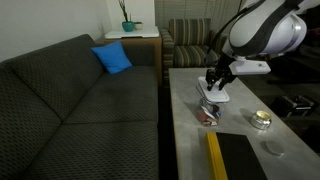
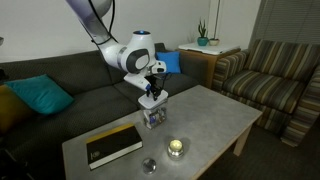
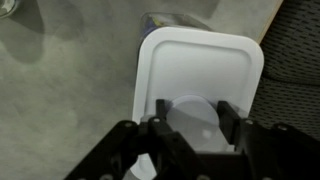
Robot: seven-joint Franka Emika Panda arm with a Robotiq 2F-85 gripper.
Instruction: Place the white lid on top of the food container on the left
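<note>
An exterior view stands near one end of the table [image 1: 190, 140] and looks along its length, with the sofa [image 1: 80, 100] alongside. An exterior view faces the sofa across the table [image 2: 210, 115] from a little farther off. Both share the table, the sofa and the blue cushion [image 1: 113, 58]. The wrist view looks straight down, close on the white lid [image 3: 200, 65], and the gripper [image 3: 192, 110] enters at its bottom edge.

I see the white lid's [image 3: 200, 70] round knob between my fingers [image 3: 160, 128], part of the lid reaching out ahead of them. Past its far edge, lower down, the food container [image 3: 172, 18] stands on the table [image 3: 60, 90]. The sofa [image 3: 295, 70] lies right of the fingers.
</note>
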